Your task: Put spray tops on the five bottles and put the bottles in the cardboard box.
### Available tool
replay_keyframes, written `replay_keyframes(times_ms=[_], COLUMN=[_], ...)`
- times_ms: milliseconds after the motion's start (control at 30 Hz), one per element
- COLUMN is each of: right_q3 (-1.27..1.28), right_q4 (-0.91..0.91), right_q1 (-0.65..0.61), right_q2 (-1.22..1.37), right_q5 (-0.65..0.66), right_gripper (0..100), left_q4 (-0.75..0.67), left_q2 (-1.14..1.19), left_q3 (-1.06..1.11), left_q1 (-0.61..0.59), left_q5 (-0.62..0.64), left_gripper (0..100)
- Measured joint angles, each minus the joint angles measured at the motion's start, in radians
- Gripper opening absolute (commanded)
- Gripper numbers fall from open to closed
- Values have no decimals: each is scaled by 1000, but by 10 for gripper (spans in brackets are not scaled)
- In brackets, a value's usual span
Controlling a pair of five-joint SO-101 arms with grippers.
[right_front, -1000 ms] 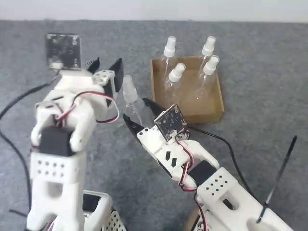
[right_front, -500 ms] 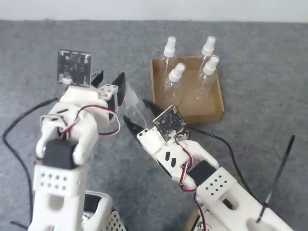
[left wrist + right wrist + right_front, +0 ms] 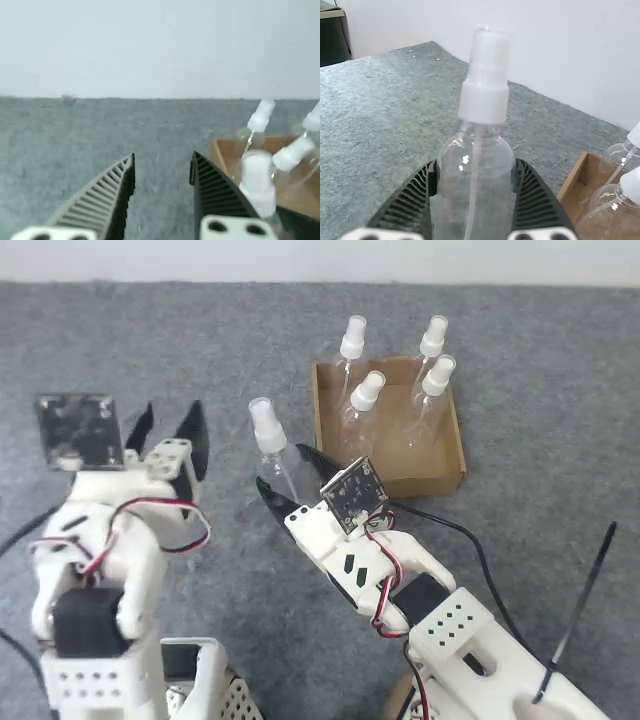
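The right gripper (image 3: pixel 472 176) clasps the upright clear plastic bottle with white spray top (image 3: pixel 272 448) around its body, just left of the brown cardboard box (image 3: pixel 459 454), so the box lies rightward; the left gripper (image 3: pixel 168 422), farther left, gapes empty

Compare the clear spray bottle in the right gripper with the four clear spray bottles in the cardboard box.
The gripped clear plastic bottle is outside the brown cardboard box; the four boxed clear plastic bottles sit inside it. The gripped bottle is clamped in the jaws of the right gripper; the boxed bottles are free of any gripper. All five carry white spray tops.
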Motion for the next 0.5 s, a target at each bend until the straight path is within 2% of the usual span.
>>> replay_keyframes(times_ms=[100, 233, 333, 500], right_q3=[-3, -80, -138, -201], right_q4=[21, 155, 229, 249], right_q1=[34, 74, 78, 75], right_q2=[0, 0, 0, 0], right_q5=[0, 0, 0, 0], right_gripper=[6, 6, 6, 6], left_q4=[-43, -143, -158, -161], left_q2=[-21, -23, -23, -23], left_q3=[158, 342, 394, 410], left_q1=[14, 66, 115, 144], left_q5=[-3, -32, -35, -35], left_gripper=[170, 170, 170, 170])
